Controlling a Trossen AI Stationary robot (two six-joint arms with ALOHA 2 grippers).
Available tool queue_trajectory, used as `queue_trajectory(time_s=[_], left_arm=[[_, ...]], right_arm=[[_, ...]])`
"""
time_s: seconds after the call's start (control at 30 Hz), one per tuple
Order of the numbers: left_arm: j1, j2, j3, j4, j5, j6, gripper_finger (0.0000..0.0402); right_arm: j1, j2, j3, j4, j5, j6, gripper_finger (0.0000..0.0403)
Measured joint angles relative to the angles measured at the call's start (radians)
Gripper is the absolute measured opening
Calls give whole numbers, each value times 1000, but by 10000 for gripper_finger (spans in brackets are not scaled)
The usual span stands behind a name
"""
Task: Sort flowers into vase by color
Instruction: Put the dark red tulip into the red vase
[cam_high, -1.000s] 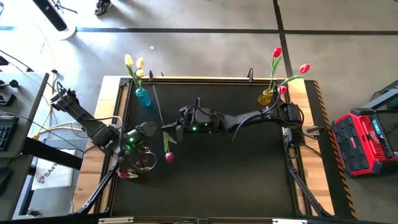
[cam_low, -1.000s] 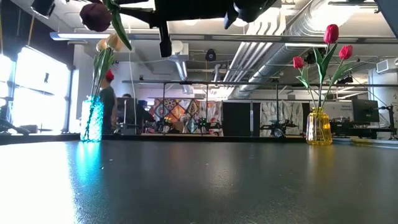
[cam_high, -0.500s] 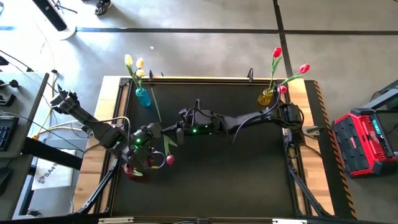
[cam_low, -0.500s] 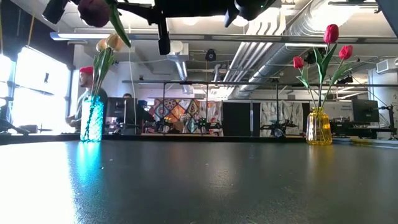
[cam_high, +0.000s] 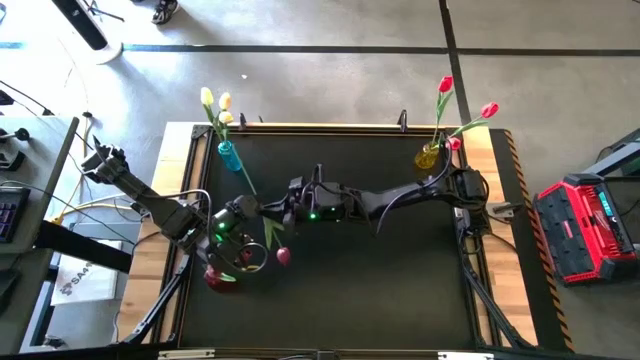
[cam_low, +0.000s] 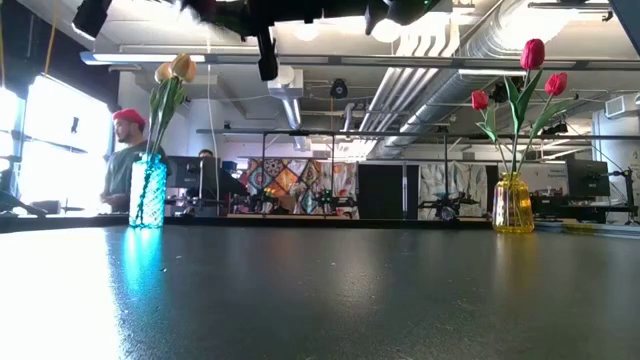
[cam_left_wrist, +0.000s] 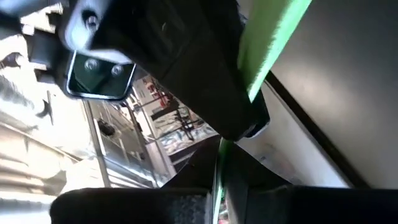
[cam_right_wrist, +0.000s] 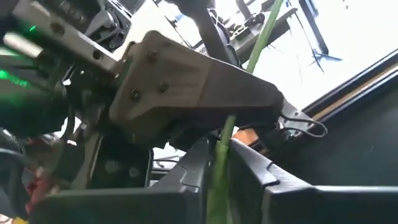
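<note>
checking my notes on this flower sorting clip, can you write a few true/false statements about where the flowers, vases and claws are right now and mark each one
1. The yellow vase holds red tulips. True.
2. The blue vase holds red tulips. False: it holds cream-yellow tulips.
3. The dark pink tulip lies flat on the table. False: both claws hold its stem above the table.
4. The left claw is shut on the dark pink tulip's stem. True.
5. The two claws are far apart, at opposite table edges. False: the right claw meets the left one near the table's middle-left.
6. Both vases stand along the far edge of the table. True.
</note>
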Motion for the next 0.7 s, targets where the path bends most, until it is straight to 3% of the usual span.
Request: queue_trajectory(time_s=[0.23, 0.37, 0.53, 0.7], left_arm=[[-6, -54, 0, -28, -10, -162, 1], [-24, -100, 0, -51, -21, -265, 1], [-57, -173, 0, -55, -75, -384, 0], [-72, -265, 0, -52, -87, -530, 0]], right_arm=[[25, -5, 1, -11, 4, -78, 94], [72, -34, 0, -19, 22, -249, 117], [154, -115, 0, -31, 206, -498, 128], [223, -190, 0, -90, 380, -634, 129]])
